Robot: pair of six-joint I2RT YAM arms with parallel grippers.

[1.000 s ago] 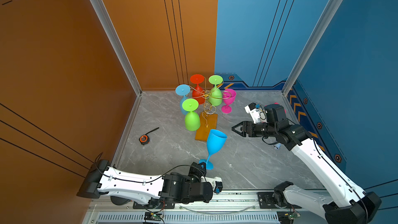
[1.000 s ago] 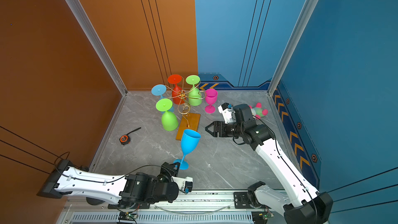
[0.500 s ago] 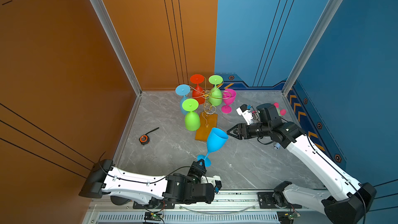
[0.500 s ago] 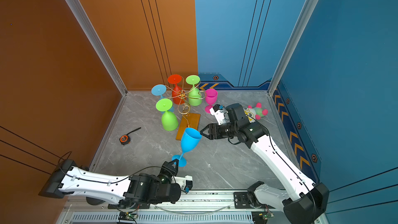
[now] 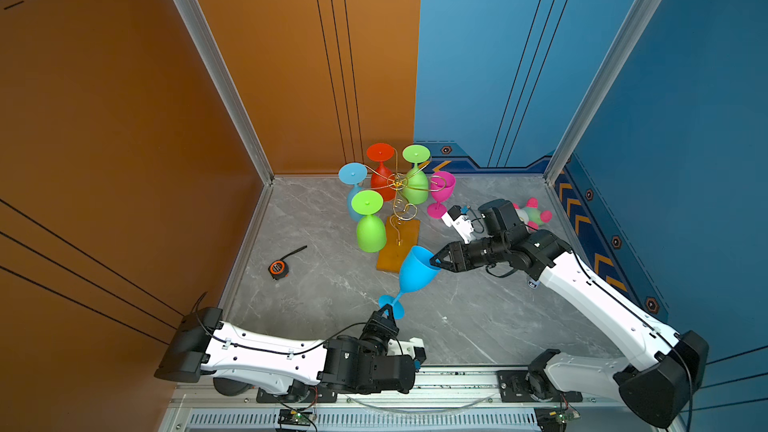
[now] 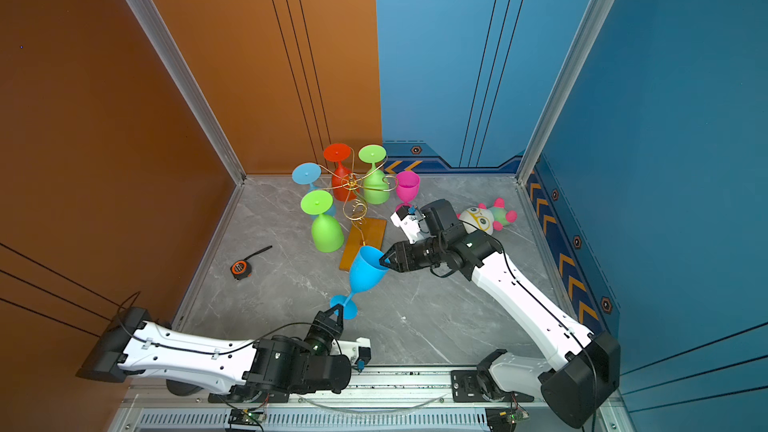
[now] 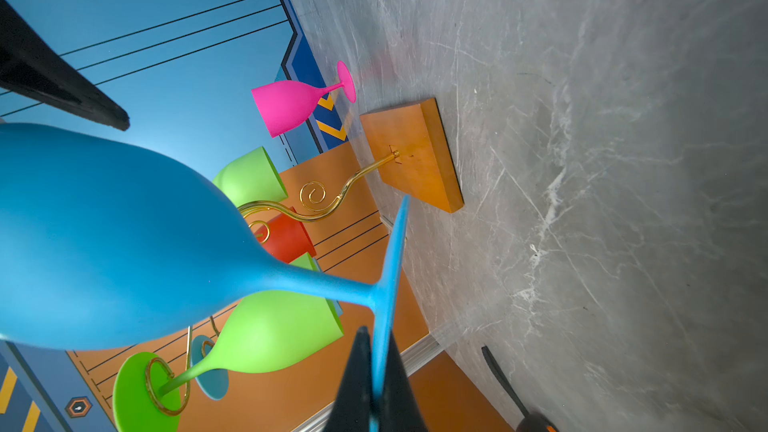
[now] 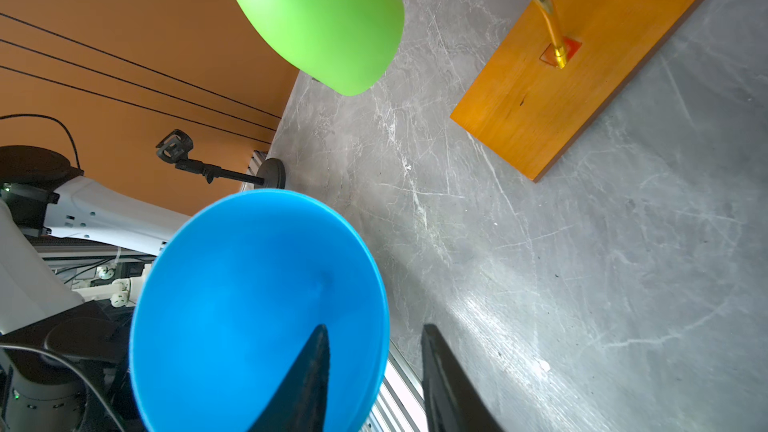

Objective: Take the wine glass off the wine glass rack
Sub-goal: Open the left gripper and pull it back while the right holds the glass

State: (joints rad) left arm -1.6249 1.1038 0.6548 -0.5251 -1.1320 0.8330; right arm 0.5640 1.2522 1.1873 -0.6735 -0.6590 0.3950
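Pinching foot of blue wine glass (image 5: 415, 272) in left gripper (image 5: 388, 308), straddling rim with spread jaws of right gripper (image 5: 433, 262), tilting it over grey marble surface (image 5: 324, 292) just near of wine glass rack (image 5: 401, 243), orange wall (image 5: 124, 118) left, blue wall (image 5: 685, 118) right.

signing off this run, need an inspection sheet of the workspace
surface: grey marble tabletop, no spills seen
job's things: wine glass rack upright, four glasses hanging; blue wine glass off it, held tilted
clutter: tape measure, plush toy, pink glass standing upright
grippers: left gripper shut on the blue glass's foot; right gripper open, jaws straddling its rim
cables: black cable at left arm's base
surroundings: orange wall, blue wall
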